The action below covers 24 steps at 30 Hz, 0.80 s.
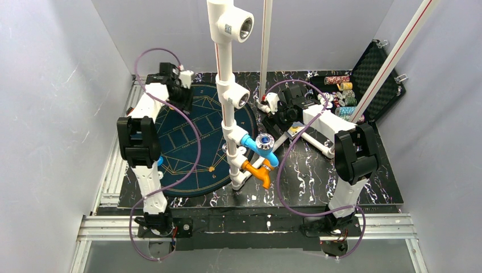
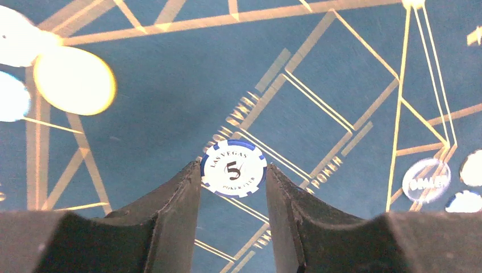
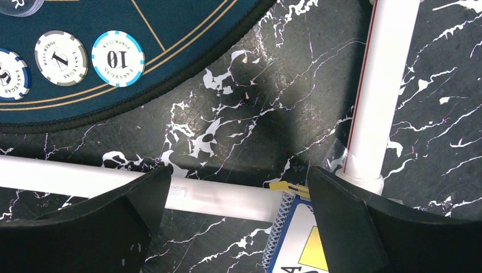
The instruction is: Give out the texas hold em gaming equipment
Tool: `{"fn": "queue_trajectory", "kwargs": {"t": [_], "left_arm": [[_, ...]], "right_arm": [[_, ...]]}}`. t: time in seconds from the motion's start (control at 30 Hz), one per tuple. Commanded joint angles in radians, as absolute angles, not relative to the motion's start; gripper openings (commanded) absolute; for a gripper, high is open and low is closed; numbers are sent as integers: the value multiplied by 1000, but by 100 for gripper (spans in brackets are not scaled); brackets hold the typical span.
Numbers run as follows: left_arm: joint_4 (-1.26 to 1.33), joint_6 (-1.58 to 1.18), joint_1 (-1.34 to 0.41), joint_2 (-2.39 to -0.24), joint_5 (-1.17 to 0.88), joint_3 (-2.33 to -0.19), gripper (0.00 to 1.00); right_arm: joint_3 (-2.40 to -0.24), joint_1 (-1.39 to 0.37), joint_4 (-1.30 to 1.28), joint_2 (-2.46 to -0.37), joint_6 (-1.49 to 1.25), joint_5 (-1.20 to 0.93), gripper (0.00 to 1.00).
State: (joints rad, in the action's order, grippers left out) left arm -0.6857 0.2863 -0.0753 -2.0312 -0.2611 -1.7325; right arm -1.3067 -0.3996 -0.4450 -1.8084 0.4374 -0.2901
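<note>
Round dark-blue mat (image 1: pixel 185 116): matt, felt-like cloth with gold printed lines. White-and-blue round chip (image 2: pixel 233 176): smooth plastic, slight sheen, printed face. Black tabletop (image 3: pixel 256 114): glossy, white marble-pattern veining. White pipes (image 3: pixel 378 85): smooth satin plastic. Left gripper (image 2: pixel 233 165) fingers (image 2: pixel 170 210): matt black plastic, faintly ridged. Silver frame rails (image 1: pixel 386 223): bare metal.

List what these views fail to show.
- Left wrist: yellow chip blurred by glare, marking unreadable.
- Left wrist: whether the left gripper pinches the 5 chip or merely straddles it.
- Right wrist: card pack cut by bottom edge.
- Top external: case chips too small to read.
</note>
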Motion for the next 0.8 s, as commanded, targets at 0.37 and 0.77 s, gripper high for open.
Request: {"fn": "queue_trajectory", "kwargs": {"t": [0.37,0.77], "left_arm": [[-705,276,43,-2409,-260,-2347,33],[-606,302,43,-2503,-192,-2394,36]], "right_arm": [[-1308,-400,-422,-1830,454,-289,100],[-1318,-399,-430,-1849,454,-290,100]]}}
